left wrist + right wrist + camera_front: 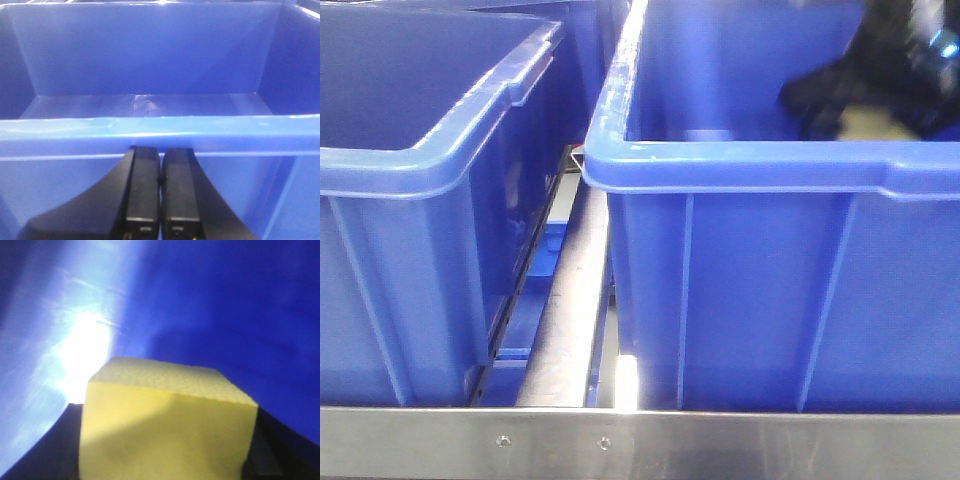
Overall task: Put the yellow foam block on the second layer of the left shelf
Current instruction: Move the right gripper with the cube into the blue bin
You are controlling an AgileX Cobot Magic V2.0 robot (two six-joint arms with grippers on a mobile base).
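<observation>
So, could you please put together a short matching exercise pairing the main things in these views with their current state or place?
Things:
1. yellow foam block
2. left gripper
3. left blue bin
4. metal rail

States:
A. fingers closed together, holding nothing
B. runs along the front, below the bins
C. held between the right gripper's dark fingers
D. stands beside the right blue bin, a gap between them

Pairs: 1-C, 2-A, 3-D, 4-B
</observation>
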